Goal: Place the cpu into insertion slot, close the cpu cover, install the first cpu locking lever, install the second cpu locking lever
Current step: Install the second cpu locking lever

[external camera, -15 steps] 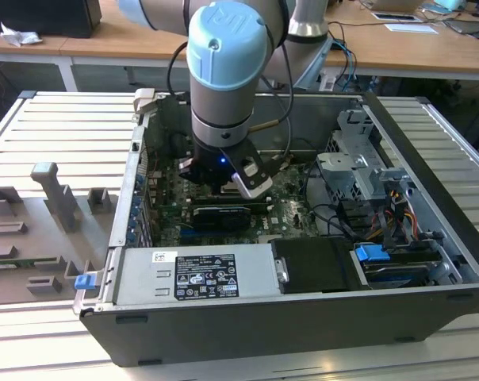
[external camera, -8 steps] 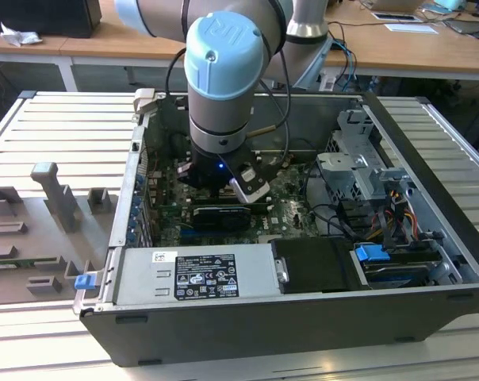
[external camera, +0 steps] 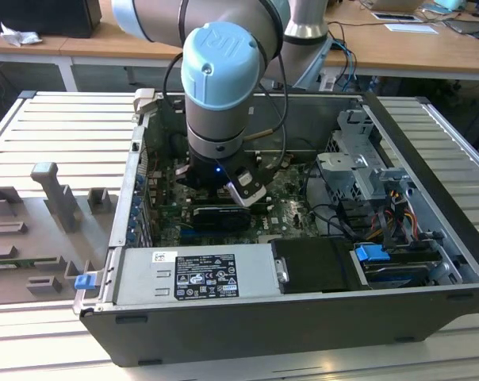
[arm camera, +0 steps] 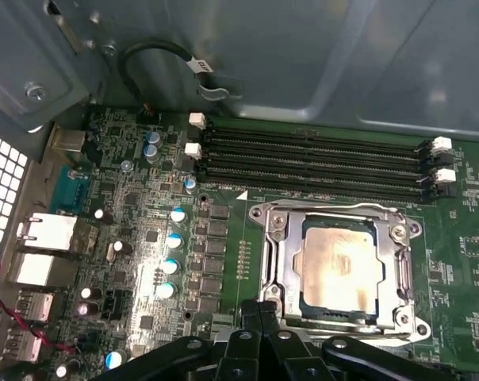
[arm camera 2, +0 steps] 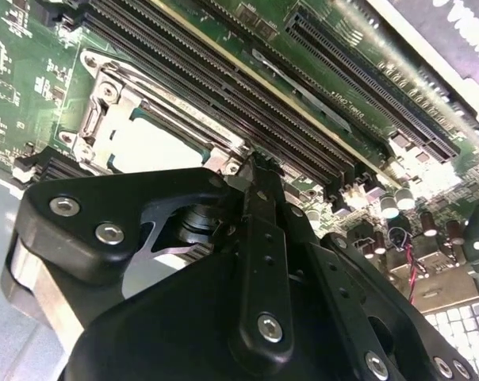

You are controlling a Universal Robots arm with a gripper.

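A: Item one, cpu [arm camera: 337, 266]?
B: Seated in the slot [arm camera: 289, 266] on the green board [arm camera: 136, 238]; pale metal face up. In the exterior view the socket is hidden behind the arm [external camera: 222, 87].

A: Cover [arm camera: 398, 270]?
B: Silver frame lying flat around the chip, resting on the socket.

A: Gripper [arm camera: 259, 309]?
B: Just beside the socket's edge, jaws drawn together, tips meeting, nothing between them. The second wrist view shows the gripper [arm camera 2: 259, 171] at the socket corner.

A: Surroundings?
B: Four long memory slots [arm camera: 319, 159] beside the socket. Open computer case [external camera: 430, 238] on a slatted worktop [external camera: 49, 127]; grey fixtures [external camera: 57, 198] at the exterior view's left.
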